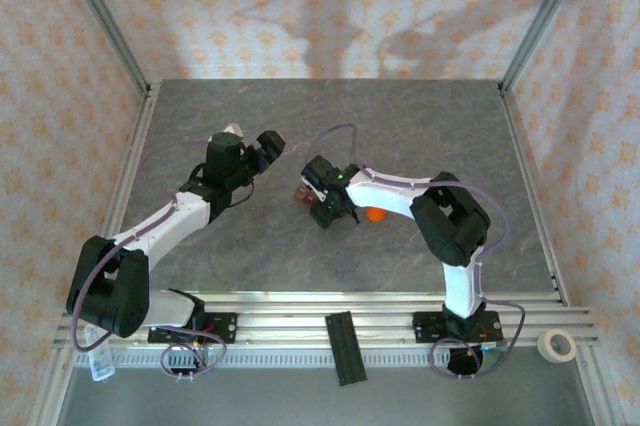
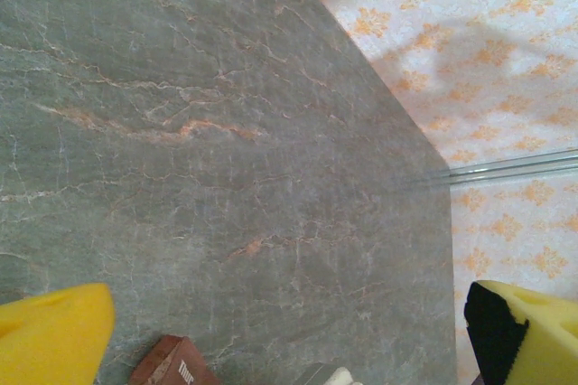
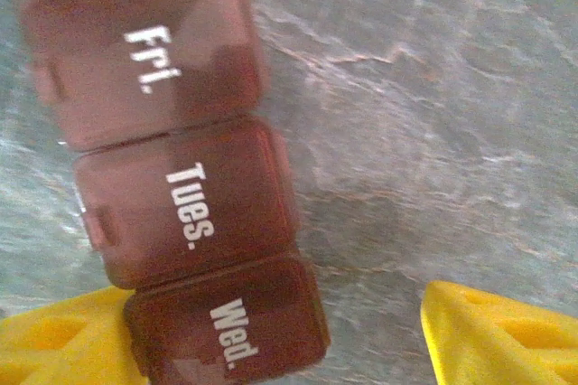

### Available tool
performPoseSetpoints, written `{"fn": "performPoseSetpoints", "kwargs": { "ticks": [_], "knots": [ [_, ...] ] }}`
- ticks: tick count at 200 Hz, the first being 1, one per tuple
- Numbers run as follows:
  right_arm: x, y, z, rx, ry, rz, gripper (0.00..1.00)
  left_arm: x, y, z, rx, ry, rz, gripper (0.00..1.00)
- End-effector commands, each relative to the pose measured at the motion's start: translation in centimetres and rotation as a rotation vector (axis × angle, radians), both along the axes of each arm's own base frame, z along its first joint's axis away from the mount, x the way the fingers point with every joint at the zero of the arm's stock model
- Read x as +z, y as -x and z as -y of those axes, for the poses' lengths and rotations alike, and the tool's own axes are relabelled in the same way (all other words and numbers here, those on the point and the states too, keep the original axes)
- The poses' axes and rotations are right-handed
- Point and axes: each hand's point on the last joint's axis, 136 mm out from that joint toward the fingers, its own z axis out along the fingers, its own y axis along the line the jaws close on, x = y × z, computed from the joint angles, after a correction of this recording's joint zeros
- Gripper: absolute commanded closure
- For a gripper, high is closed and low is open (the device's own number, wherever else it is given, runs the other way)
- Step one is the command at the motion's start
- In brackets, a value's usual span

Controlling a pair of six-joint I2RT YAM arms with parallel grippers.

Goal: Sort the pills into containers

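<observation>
My right claw [image 3: 280,335] stood apart over the desk [image 3: 433,132]. The dark red pill organiser [image 3: 194,213] lay flat, its Wed. end at one pad, the Fri., Tues. and Wed. lids shut. My left claw [image 2: 289,335] gaped wide, empty. I judged the sorting hardly begun.

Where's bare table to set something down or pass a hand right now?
Free: the far strip of table along the back wall; the right side beyond the right arm; the near middle between left arm and right arm. Crowded: centre, where right gripper, pill containers and orange bottle bunch together.
</observation>
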Motion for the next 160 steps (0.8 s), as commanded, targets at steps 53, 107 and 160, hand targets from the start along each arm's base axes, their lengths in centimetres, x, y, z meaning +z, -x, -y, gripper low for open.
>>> {"fn": "performPoseSetpoints", "kwargs": {
  "ticks": [53,107,160],
  "knots": [
    [2.6,-4.3,5.1,-0.129,0.140,0.096,0.26,1.1,-0.3,0.0,-0.016,-0.003,0.019,0.00],
    [6.3,-4.1,3.6,-0.171,-0.056,0.044,0.26,0.2,0.2,-0.1,-0.041,-0.057,-0.017,0.00],
    [7.0,-6.1,3.5,-0.322,-0.273,-0.094,0.25,-2.7,1.9,-1.1,-0.127,-0.294,-0.179,0.00]
  ]
}}
